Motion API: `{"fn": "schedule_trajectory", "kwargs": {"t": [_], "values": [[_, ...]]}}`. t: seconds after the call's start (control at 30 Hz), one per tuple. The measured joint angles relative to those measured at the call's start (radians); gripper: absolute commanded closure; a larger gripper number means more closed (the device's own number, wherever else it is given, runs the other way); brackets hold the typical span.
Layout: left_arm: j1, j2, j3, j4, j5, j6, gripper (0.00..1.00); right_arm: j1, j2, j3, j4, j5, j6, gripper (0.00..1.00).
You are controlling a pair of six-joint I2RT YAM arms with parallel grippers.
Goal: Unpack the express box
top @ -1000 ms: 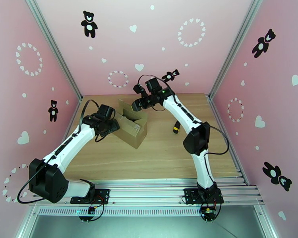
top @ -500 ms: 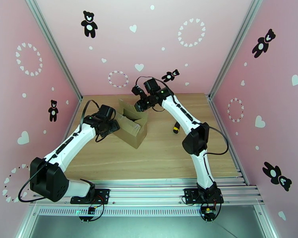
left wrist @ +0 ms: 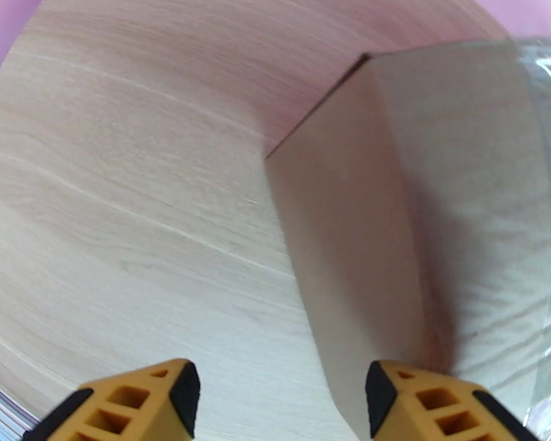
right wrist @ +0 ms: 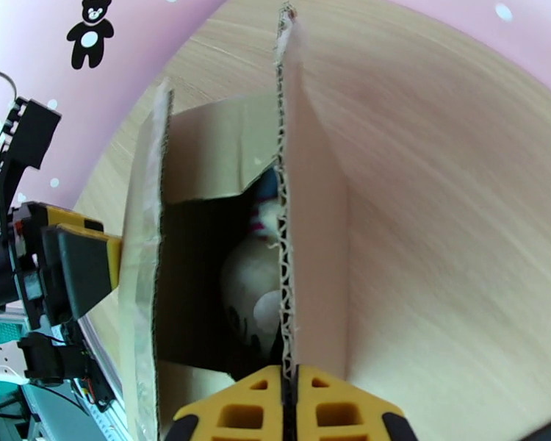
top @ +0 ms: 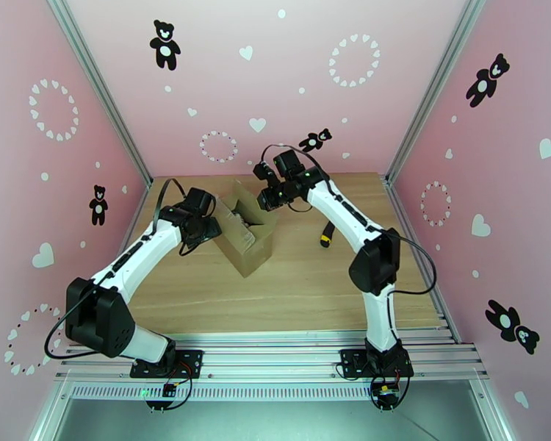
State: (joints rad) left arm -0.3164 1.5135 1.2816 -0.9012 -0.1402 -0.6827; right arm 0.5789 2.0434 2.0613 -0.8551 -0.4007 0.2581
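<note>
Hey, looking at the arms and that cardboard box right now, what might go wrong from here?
1. The right end effector is shut on the thin edge of one flap of the express box; pulling may tear the card or drag the whole box along.
2. The left end effector stands open beside the box wall, not clamping it, so the box might slide or tip.
3. If it tips, the plush toy inside could tumble out.

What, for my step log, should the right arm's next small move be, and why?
Probably fold the flap outward: the right gripper is shut on this upright flap of the express box, and a plush toy sits inside, partly behind it.
</note>
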Motion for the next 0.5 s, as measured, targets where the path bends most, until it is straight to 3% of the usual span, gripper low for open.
{"fn": "schedule_trajectory", "kwargs": {"t": [0.27,0.5], "values": [[0.000,0.035,0.079,-0.026,0.002,0.010,0.32,0.003,-0.165,-0.249,0.091,0.027,0.195,1.00],[-0.010,0.035,0.224,-0.061,0.043,0.010,0.31,0.059,-0.264,-0.368,0.126,0.117,0.291,1.00]]}}
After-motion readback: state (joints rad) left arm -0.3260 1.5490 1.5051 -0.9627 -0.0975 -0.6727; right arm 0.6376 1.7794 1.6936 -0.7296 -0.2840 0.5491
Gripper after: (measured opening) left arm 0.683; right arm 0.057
